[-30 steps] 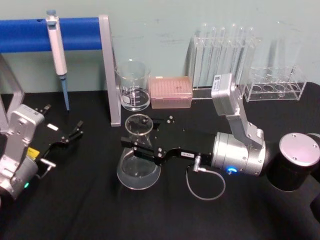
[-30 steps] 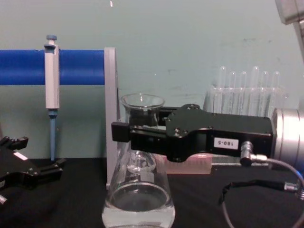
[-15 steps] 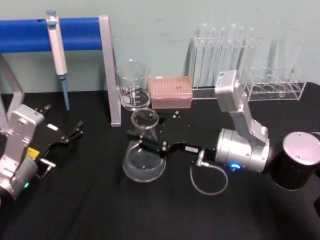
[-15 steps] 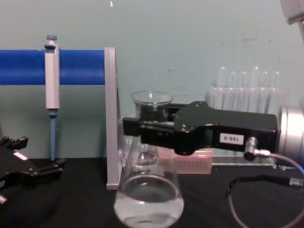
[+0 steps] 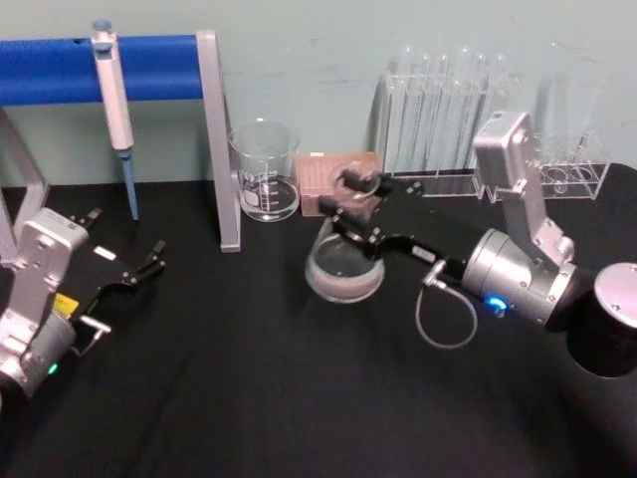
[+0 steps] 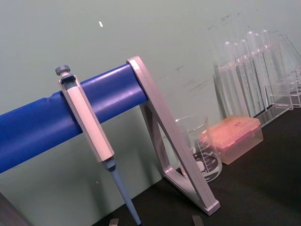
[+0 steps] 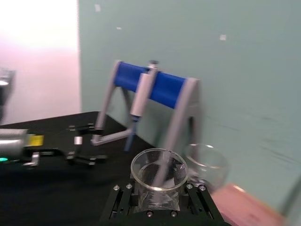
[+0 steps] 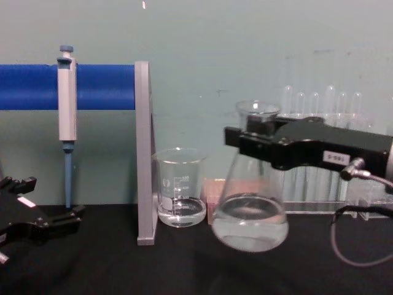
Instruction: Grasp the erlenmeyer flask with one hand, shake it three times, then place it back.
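Chest view: at the lower left, the left gripper (image 8: 52, 200) is held still above the black table (image 8: 123, 270), its fingers spread around nothing. Right of centre, the erlenmeyer flask (image 8: 250, 212) is hanging clear of the table, slightly tilted, probably mid-shake. It is a smooth clear glass cone with a wide rounded base. The right gripper (image 8: 255, 140), matte black and boxy, is pinching the narrow neck just under the flared rim, leaving the base free to swing.

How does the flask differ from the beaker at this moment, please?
The flask is cone-shaped with a narrow neck; the beaker is a straight-sided cylinder. The flask hangs tilted, its neck gripped by the right claw; the beaker stands upright and free on the table. The flask looks taller than the beaker. Both are clear glass.
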